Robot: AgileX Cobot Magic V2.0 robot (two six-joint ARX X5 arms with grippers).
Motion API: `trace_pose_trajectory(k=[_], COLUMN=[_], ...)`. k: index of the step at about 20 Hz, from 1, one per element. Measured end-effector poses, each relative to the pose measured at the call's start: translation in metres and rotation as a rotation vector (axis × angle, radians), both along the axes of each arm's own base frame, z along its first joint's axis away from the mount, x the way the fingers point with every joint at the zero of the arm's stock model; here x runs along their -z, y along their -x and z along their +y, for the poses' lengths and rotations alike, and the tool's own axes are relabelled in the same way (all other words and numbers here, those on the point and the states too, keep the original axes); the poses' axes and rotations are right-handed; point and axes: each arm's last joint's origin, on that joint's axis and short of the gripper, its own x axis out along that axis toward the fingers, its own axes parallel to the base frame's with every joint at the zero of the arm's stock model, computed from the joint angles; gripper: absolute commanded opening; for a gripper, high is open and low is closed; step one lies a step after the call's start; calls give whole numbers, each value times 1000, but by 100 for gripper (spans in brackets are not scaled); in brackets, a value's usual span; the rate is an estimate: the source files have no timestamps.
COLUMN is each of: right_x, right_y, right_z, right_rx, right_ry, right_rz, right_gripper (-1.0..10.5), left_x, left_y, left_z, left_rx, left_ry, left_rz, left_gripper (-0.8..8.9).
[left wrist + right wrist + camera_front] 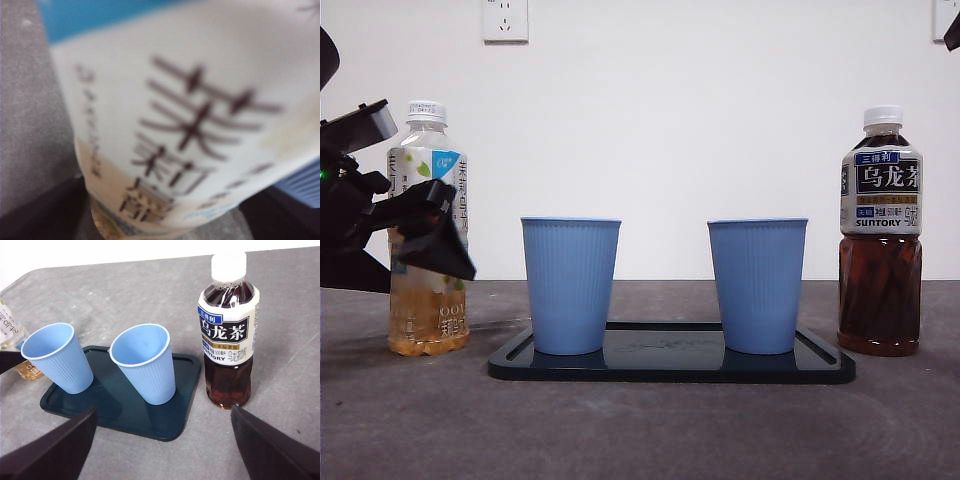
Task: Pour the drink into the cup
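A light tea bottle with a white cap stands on the table at the left, left of the tray. My left gripper reaches in from the left edge and is closing on its middle; the label fills the left wrist view, blurred. Two empty blue cups stand upright on a dark tray. A dark oolong tea bottle, capped, stands right of the tray. My right gripper hangs open high above the table, near the dark bottle and the cups.
The grey table runs back to a white wall with a socket. The waiting right arm shows only as a black tip at the top right corner. The tray lies between the two bottles.
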Motion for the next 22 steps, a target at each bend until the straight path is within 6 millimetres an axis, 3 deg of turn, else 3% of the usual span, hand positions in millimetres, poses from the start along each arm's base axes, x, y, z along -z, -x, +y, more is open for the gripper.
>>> trace_pose_trajectory(k=[5, 12, 16, 22], right_x=[0, 0, 0, 0], right_y=[0, 0, 0, 0], right_z=[0, 0, 0, 0], right_rx=[0, -3, -4, -10], right_ry=[0, 8, 11, 24], right_rz=[0, -4, -5, -11], right_gripper=[426, 426, 426, 426], left_x=[0, -5, -21, -66], left_y=[0, 6, 16, 18], left_z=[1, 2, 4, 8], left_rx=[-9, -2, 45, 78], left_ry=[-3, -9, -91, -453], left_rz=[-7, -13, -27, 62], left_gripper=[218, 207, 207, 209])
